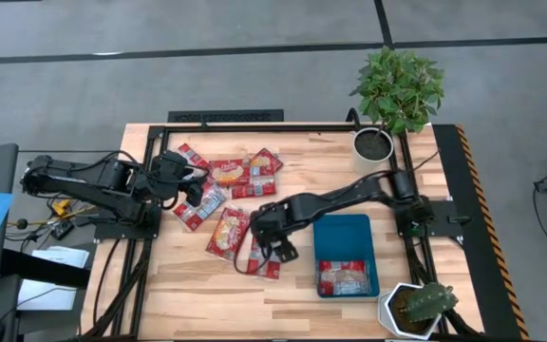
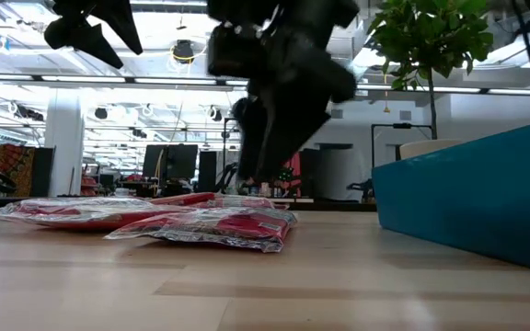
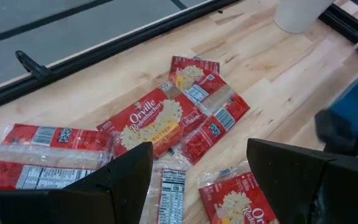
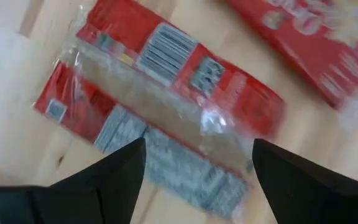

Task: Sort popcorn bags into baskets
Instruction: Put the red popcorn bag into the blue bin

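Several red popcorn bags lie flat in a loose cluster on the wooden table (image 1: 302, 171), some overlapping. My right gripper (image 1: 266, 242) is open and hovers just above one bag lying label-back up (image 4: 160, 112), which is the bag nearest the table's near edge (image 1: 266, 261); its fingers do not touch the bag. My left gripper (image 1: 196, 188) is open and held above the cluster's left part, over the bags (image 3: 154, 118). The blue tray (image 1: 361, 228) stands right of the cluster with one bag (image 1: 342, 277) lying in its near end.
A white pot with a leafy plant (image 1: 376, 142) stands at the far edge, behind the tray. A second white pot with a cactus-like plant (image 1: 416, 309) sits at the near right corner. Bare wood lies near of the cluster (image 1: 198, 294). A black frame borders the table.
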`<action>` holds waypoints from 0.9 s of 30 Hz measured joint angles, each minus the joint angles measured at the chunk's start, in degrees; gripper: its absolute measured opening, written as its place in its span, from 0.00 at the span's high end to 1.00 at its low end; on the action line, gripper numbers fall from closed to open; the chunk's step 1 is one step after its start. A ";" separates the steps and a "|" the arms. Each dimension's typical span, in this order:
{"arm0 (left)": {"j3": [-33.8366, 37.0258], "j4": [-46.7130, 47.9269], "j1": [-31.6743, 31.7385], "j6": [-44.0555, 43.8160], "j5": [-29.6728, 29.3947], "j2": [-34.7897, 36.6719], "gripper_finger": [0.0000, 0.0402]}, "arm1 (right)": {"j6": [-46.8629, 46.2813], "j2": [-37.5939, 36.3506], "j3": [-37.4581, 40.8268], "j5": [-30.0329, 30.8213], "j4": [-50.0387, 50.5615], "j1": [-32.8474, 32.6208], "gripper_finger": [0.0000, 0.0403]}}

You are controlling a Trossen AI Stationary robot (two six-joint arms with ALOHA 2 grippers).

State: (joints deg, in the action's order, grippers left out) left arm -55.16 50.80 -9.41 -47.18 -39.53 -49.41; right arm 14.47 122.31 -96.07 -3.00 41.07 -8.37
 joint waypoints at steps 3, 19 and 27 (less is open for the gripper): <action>0.00 0.13 0.00 -0.04 -0.04 0.01 0.38 | 0.49 3.71 -1.53 1.24 0.32 -0.38 0.22; 0.00 0.31 0.01 -0.10 -0.35 0.00 0.38 | -11.63 4.96 -3.28 7.49 8.31 0.06 0.96; 0.00 0.29 0.00 -0.16 -0.48 0.00 0.38 | -25.71 -6.08 -3.40 9.37 12.28 2.25 0.99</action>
State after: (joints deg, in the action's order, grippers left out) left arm -55.16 51.09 -9.41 -47.34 -40.01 -49.41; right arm -11.24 116.24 -99.47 6.37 53.35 -6.12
